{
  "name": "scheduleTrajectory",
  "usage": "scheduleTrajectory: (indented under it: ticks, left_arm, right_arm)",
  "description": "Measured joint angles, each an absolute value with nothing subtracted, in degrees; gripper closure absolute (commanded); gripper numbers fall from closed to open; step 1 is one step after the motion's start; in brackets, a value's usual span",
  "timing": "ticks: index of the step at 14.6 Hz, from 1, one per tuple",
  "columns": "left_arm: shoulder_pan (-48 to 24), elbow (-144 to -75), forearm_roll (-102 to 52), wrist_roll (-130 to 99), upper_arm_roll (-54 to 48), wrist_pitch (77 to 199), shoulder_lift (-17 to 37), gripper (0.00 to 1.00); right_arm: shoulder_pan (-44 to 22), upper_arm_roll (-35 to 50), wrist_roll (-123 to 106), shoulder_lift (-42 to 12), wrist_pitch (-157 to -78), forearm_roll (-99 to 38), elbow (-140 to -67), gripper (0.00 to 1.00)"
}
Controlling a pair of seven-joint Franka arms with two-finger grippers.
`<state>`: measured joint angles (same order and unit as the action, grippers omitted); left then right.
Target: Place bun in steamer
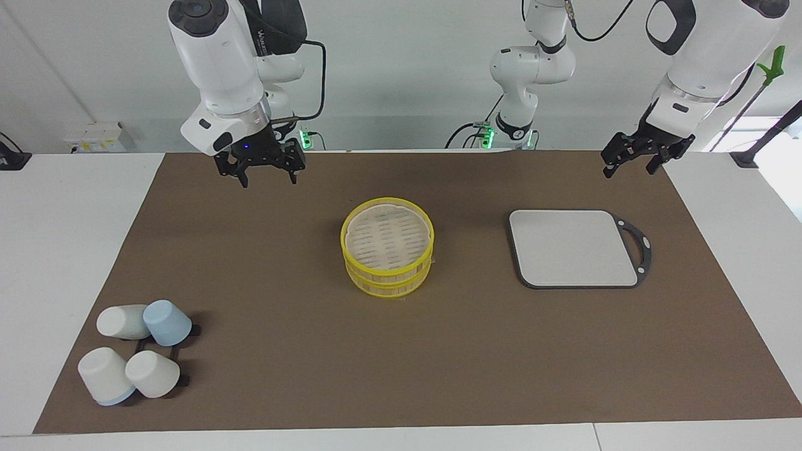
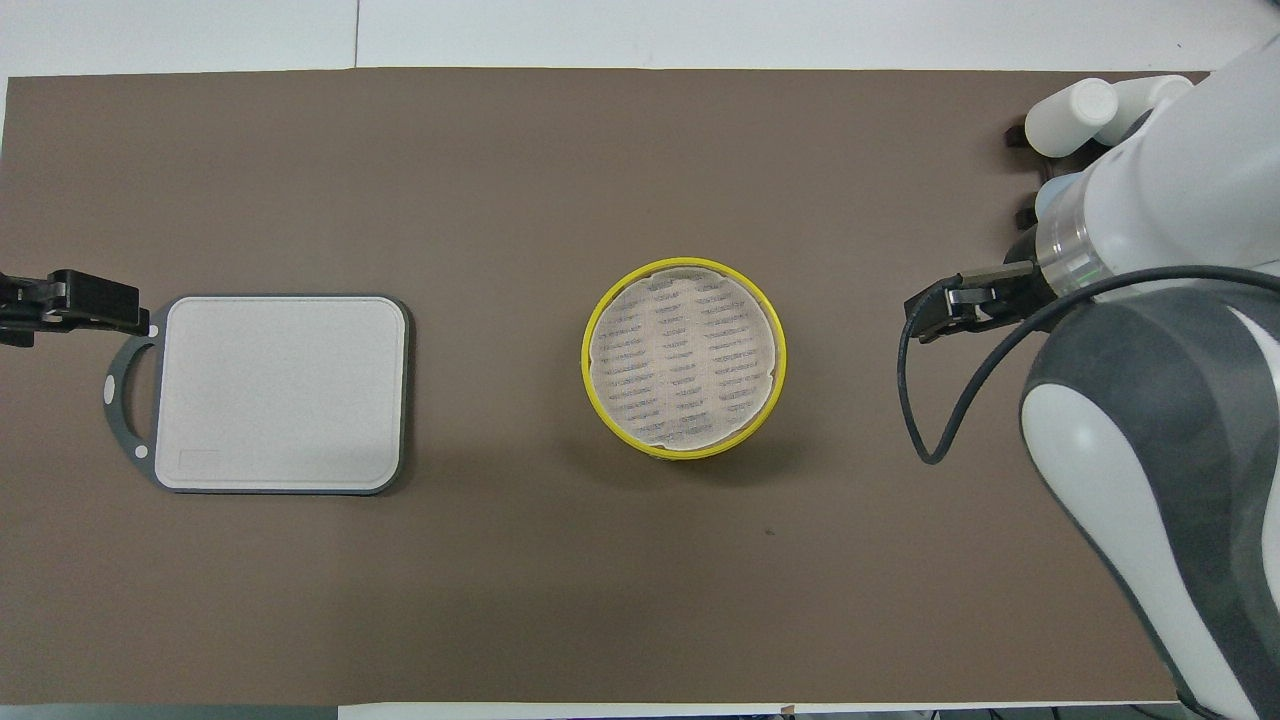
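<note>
The steamer (image 1: 387,247) stands in the middle of the brown mat, with yellow rims and a pale slatted surface on top; it also shows in the overhead view (image 2: 684,357). No bun shows in either view, neither on the steamer, on the mat nor in a gripper. My right gripper (image 1: 266,177) is open and empty, raised over the bare mat toward the right arm's end, well apart from the steamer; the overhead view shows it partly (image 2: 930,312). My left gripper (image 1: 631,168) is open and empty, waiting in the air over the mat's edge by the grey board.
A grey square board (image 1: 573,247) with a dark handle lies toward the left arm's end (image 2: 275,392). Several white and blue cups (image 1: 135,347) lie on a rack at the mat's corner toward the right arm's end, partly hidden under my right arm in the overhead view (image 2: 1075,105).
</note>
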<state>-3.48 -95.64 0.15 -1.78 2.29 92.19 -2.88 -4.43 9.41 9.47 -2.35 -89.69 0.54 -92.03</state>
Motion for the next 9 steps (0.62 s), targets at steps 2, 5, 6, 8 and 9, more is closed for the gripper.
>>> scheduleTrajectory:
  ticks: [2, 5, 6, 8, 9]
  left_arm:
    - [-3.48, -95.63, 0.15, -1.77, 2.28, 91.88, -2.94, 0.00]
    - [-3.48, -95.62, 0.15, -1.74, 2.20, 91.46, -2.99, 0.00]
    - [-3.48, -95.62, 0.15, -1.74, 2.18, 91.37, -2.99, 0.00]
    - [-3.48, -95.61, 0.15, -1.74, 2.17, 91.24, -3.00, 0.00]
    - [-3.48, -95.62, 0.15, -1.74, 2.17, 91.19, -3.00, 0.00]
  right_arm:
    - [-4.91, 7.72, 9.39, -1.63, -91.07, 0.55, -93.58, 0.00]
    - [-5.54, 4.41, 7.52, -0.47, -91.24, 0.55, -95.27, 0.00]
    - [-5.54, 3.98, 6.63, 0.16, -91.34, 0.55, -96.04, 0.00]
    - [-5.51, 3.42, 4.67, 0.84, -92.55, 0.55, -96.96, 0.00]
    - [-5.45, 2.58, 4.26, 0.98, -92.96, 0.56, -97.24, 0.00]
